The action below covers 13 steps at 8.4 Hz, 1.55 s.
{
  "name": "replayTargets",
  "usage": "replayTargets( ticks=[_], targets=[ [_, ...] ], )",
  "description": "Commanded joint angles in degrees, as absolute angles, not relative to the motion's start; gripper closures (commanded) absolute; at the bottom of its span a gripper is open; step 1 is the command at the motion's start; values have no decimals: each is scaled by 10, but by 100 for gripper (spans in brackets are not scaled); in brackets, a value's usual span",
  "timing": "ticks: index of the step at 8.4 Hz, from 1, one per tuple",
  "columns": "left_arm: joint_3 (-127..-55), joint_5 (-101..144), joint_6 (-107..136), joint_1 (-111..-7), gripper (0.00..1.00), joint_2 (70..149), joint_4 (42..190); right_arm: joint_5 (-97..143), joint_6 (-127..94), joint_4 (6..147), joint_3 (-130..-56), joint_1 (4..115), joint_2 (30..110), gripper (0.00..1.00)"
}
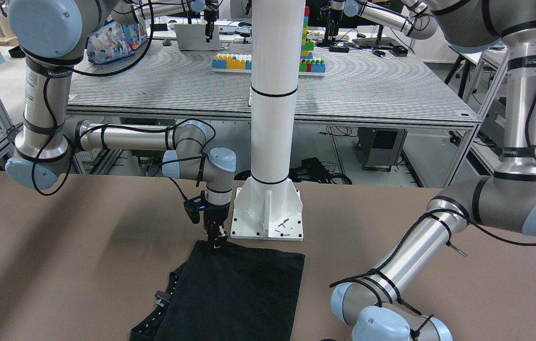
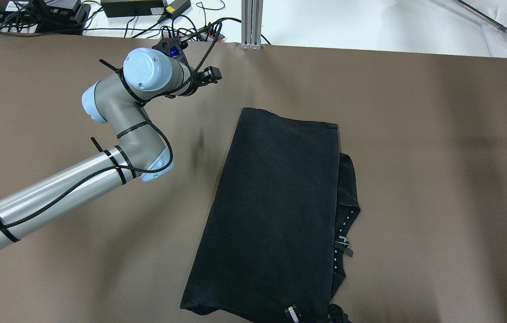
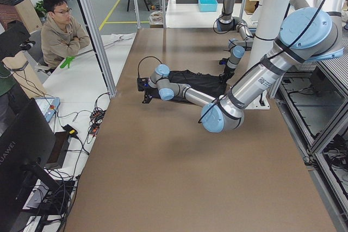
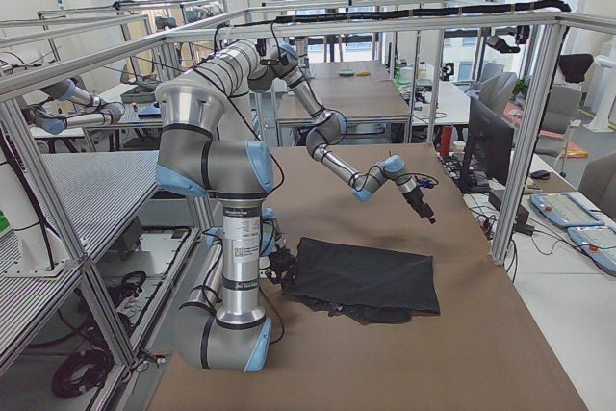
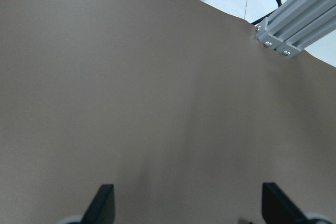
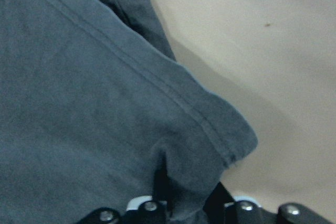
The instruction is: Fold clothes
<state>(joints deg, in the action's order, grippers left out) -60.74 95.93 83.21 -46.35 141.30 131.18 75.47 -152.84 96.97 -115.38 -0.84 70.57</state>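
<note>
The clothes (image 2: 275,211) are one black soft thing lying flat on the brown table (image 2: 437,179). One corner of it sits right between the right fingers (image 1: 217,235). Those fingers are closing on the cloth. In the right wrist view the stitched edge bunches up just where they are closing on it. From the right fingers, the rest of the black cloth spreads out and away over the table in a long shape, with a smooth top layer. Along the long edge that starts at the right fingers, a bit of a lower layer pokes out from under the top one. It has a row of little white dots (image 2: 335,260) and a small tag (image 2: 344,246). The foot of a white post (image 1: 268,220) stands near the right fingers, off the cloth.

The left fingers (image 2: 211,74) are well apart from the clothes. They are spread wide and hold nothing. Under and between them there is only bare brown table. Ahead of them, at the table's edge, stands a grey metal bar (image 5: 291,27). Some black cables (image 2: 145,22) lie past that edge.

A man (image 3: 62,31) in glasses sits at the side, far from both sets of fingers, with his arms folded.
</note>
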Motion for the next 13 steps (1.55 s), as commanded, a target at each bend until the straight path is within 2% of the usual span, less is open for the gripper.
replayTargets(
  ticks=[1, 3, 5, 6, 9, 11, 12, 13],
  targets=[
    [-609, 957, 834, -462, 0, 1414, 1306, 752, -1530, 942, -1152, -8, 711, 100],
    [-609, 958, 834, -462, 0, 1415, 1306, 752, -1525, 933, -1160, -5, 715, 100],
    [-618, 961, 835, -461, 0, 1413, 1305, 760, -1512, 937, -1198, 3, 727, 100],
    [-645, 969, 835, -462, 0, 1402, 1304, 760, -1500, 938, -1214, 4, 733, 100],
    [-832, 976, 890, -405, 0, 1299, 1252, 761, -1478, 936, -1216, 5, 737, 100],
    [-1000, 971, 928, -328, 0, 1158, 1254, 760, -1470, 936, -1218, 3, 730, 100],
    [-1045, 969, 949, -305, 0, 1107, 1256, 760, -1470, 937, -1218, 1, 730, 100],
    [-1061, 962, 973, -277, 0, 1068, 1272, 760, -1470, 938, -1217, 1, 732, 100]
  ],
)
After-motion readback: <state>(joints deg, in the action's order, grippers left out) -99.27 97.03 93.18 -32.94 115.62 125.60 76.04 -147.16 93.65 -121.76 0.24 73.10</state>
